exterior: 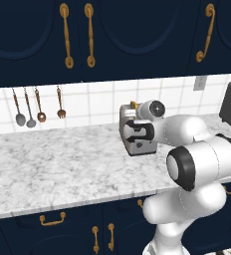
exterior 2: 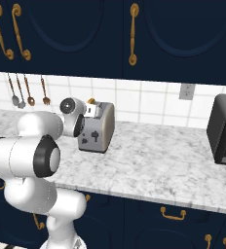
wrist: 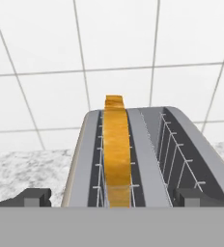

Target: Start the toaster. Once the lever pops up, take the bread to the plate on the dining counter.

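1 toaster [exterior 2: 96,127] — we log it upright on the marbled worktop [exterior: 48,169], near the tiled back wall, narrow control face turned toward the base. We judge this suits a press on the lever from the arm's side.

1 bread [wrist: 116,144] slice — standing on edge in the left of 2 slots as the hand view has it, crust rising a little above the slot rim. The second slot shows only its wire guides. We judge the bread is placed there for toasting, and whether the lever is down we cannot tell.

1 gripper [wrist: 113,198] — held just at the toaster's near end, camera looking along the top. 2 dark fingertips [wrist: 34,197] stand spread, 1 near each outer edge of the toaster's near end, pinching nothing. We read this stance as an approach to the lever or the slice.

1 dark appliance [exterior 2: 224,129] — well apart, to the right on the same worktop.

4 hanging utensils [exterior: 38,107] — on the tiles, left of the toaster.
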